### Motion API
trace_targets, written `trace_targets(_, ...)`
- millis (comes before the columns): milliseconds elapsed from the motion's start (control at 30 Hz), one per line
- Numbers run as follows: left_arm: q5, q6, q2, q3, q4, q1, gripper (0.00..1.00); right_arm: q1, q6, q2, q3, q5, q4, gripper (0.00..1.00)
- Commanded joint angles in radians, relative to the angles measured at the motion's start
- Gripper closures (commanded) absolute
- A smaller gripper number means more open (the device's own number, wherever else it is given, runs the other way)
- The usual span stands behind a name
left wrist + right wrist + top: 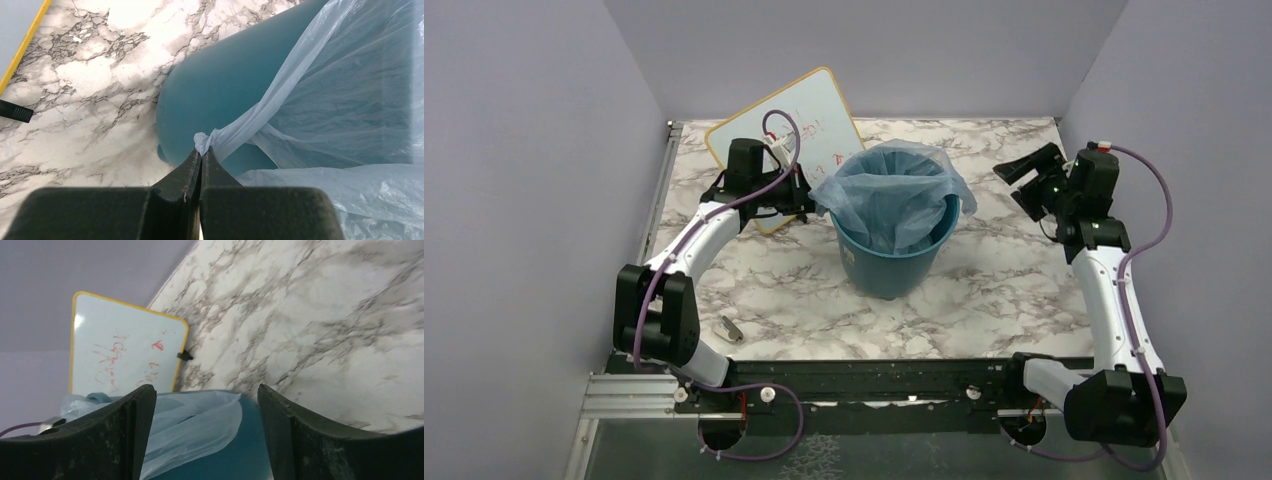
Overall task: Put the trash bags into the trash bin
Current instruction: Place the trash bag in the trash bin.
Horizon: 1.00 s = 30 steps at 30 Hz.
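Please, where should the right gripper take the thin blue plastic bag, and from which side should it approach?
Probably pinch the loose flap of the thin translucent pale-blue plastic bag draped over the right rim of the round teal plastic bin, coming from the right. The film hangs free there, the open right gripper is on that side, and the left gripper pinches the left corner.

Left arm's reaching fwd w/ elbow bent, left tool [202,150] clamped tight on a pinch of the trash bag [325,100]. Right arm's up high on the other side, right tool [205,390] jaws spread wide, aimed inward.
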Motion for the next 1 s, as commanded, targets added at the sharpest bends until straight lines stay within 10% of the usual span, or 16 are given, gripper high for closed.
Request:
trace_targets(0,0.019,0.023,-0.016,0.046,-0.006,0.003,1.00,-0.003,0.274,0.015,-0.085,-0.226,0.089,0.20)
trace_targets(467,0.023,0.024,-0.007,0.057,-0.015,0.003,1.00,-0.002,0.672,0.107,-0.320,-0.464,0.370,0.16)
trace_targets(800,0.018,0.024,-0.021,0.048,-0.019,0.002,1.00,-0.001,0.719,0.098,-0.403,-0.486,0.439,0.67)
trace_targets(967,0.018,0.024,-0.024,0.043,-0.021,0.003,1.00,-0.002,0.709,0.068,-0.416,-0.499,0.421,0.57)
